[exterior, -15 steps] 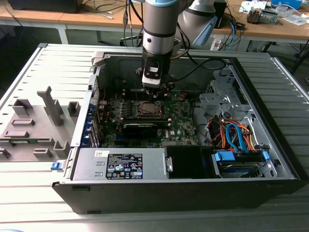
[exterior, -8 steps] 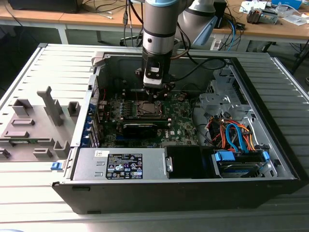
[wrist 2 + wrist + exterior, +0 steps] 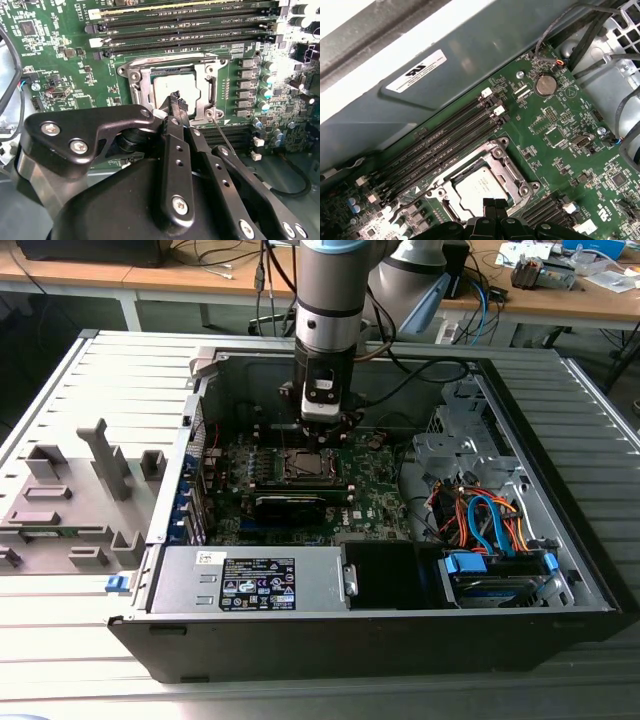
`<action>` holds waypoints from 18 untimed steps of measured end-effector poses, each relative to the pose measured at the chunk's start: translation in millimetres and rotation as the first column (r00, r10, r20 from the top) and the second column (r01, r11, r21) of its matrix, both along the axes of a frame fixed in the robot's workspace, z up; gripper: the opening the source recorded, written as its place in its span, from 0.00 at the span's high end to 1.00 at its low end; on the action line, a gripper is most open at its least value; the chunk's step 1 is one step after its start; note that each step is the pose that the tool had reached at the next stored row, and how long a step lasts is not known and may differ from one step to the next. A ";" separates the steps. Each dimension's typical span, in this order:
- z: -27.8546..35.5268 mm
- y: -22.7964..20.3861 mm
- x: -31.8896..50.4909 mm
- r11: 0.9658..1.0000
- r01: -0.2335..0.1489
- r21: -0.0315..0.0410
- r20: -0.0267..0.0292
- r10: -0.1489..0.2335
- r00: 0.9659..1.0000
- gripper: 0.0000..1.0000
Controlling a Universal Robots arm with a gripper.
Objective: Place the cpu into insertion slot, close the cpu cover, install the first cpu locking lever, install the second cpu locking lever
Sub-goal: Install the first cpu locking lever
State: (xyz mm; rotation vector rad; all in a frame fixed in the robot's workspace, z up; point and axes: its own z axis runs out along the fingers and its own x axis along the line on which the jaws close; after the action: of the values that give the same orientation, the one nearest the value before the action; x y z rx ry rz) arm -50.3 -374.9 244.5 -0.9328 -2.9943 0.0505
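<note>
Across grey slatted tabletop (image 3: 60, 390), noting open computer case (image 3: 400, 640) lying on its side, wooden desks (image 3: 180, 280) behind. Seeing arm reaching down into case over green motherboard (image 3: 385, 495). Finding hand (image 3: 325, 420) poised right over insertion slot (image 3: 300, 465); not managing to tell whether touching it. In second wrist view, recording hand clenched, fingertips (image 3: 175, 100) pressed together, nothing discernible between them. Spotting cpu (image 3: 189, 85) lying flat inside slot, silvery face up. Logging cpu cover (image 3: 144, 85) lying down around cpu, framing it; in first wrist view, seeing same seating. Noting thin lever rod (image 3: 223, 136) angling away from socket corner, beside hand's linkage. Marking memory slots (image 3: 445, 140) running alongside socket.
</note>
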 end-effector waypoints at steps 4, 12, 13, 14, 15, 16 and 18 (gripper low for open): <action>0.0 0.0 0.0 1.000 -0.019 0.000 0.000 0.019 1.000 0.89; 0.0 0.0 0.0 0.997 -0.077 0.000 0.000 0.077 0.997 0.89; 0.0 0.0 0.0 0.996 -0.085 0.000 0.000 0.085 0.996 0.89; 0.0 0.0 0.0 0.996 -0.092 0.000 0.000 0.092 0.996 0.89; 0.0 0.0 0.0 0.995 -0.098 0.000 0.000 0.098 0.995 0.89; 0.0 0.0 0.0 0.995 -0.105 0.000 0.000 0.105 0.995 0.89; 0.0 0.0 0.0 0.994 -0.112 0.000 0.000 0.112 0.994 0.89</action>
State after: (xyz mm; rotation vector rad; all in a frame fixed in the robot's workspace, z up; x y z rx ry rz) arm -50.3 -374.9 244.5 -0.7634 -3.0438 0.0508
